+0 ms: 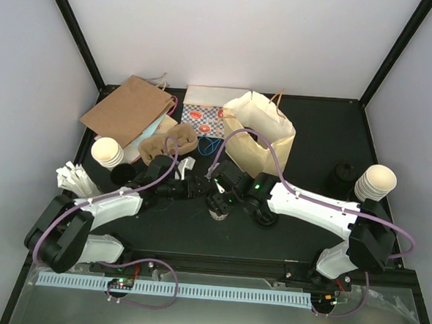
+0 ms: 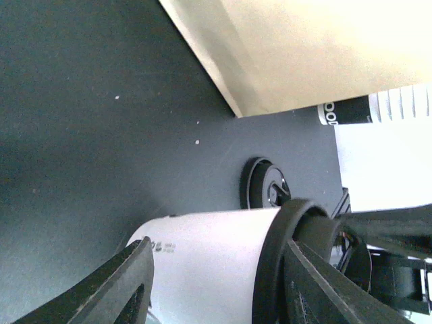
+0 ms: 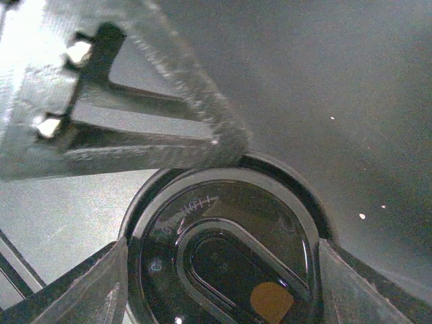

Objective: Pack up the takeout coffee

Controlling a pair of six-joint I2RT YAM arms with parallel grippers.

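Right wrist view, straight down: right gripper [image 3: 223, 270] spread to lid width, fingers [image 3: 94, 290] against both sides of the black rim of the coffee [image 3: 223, 223]. Left wrist view alone: white cup wall, between the part-open jaws of left gripper [image 2: 216, 253]; contact not clear. Top view: coffee upright on table [image 1: 182, 233], centre front, near the bag [image 1: 265, 136].

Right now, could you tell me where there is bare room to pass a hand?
Bare table right of the cream bag, behind the black lids; the near strip between left arm and right arm. Crowded around the takeout coffee and back left.
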